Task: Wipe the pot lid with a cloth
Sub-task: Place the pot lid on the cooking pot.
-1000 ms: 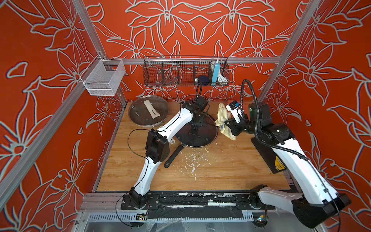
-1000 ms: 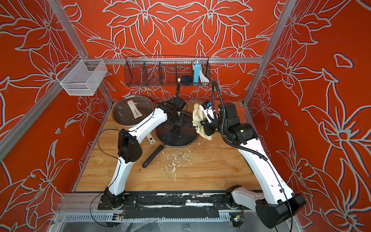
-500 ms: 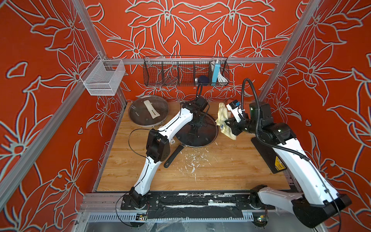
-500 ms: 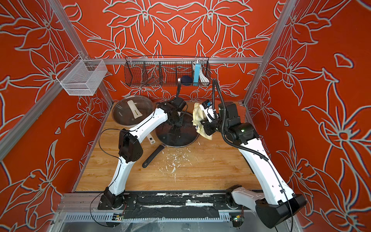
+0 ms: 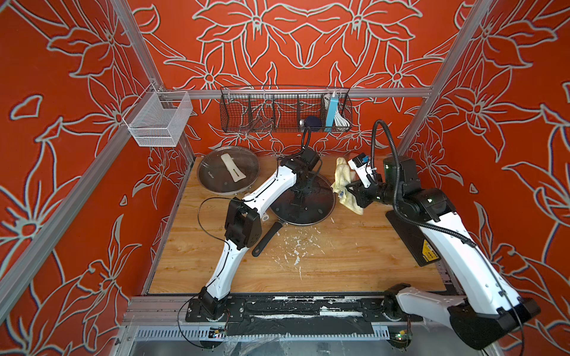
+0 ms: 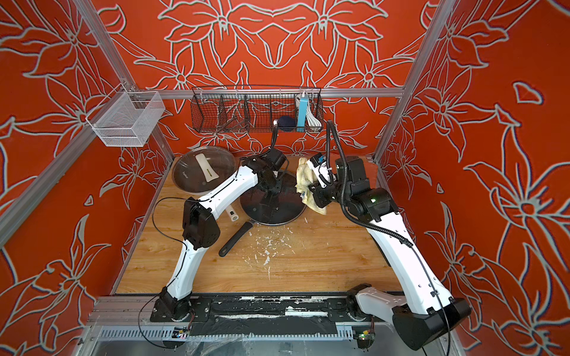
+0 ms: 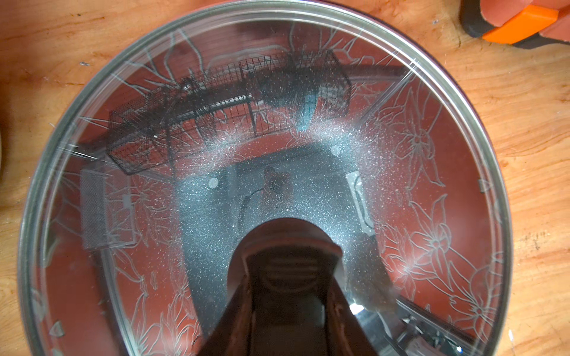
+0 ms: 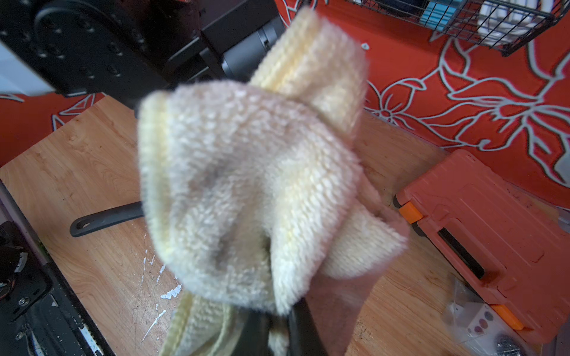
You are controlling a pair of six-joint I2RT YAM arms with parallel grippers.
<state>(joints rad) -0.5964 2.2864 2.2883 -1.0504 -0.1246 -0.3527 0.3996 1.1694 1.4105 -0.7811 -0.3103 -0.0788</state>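
Right end effector [image 5: 350,189] pinched the cloth [image 5: 343,174], which hung just beside the lid [image 5: 314,209] that the left end effector [image 5: 303,188] gripped.

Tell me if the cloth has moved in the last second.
No. The cloth sits at the same spot beside the pan lid, held by the right end effector.

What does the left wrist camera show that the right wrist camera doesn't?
Only left wrist: the glass lid, its knob gripped by the left tool. Only right wrist: the cloth in the right tool, and the pan handle. Both: the wooden table and the orange case.
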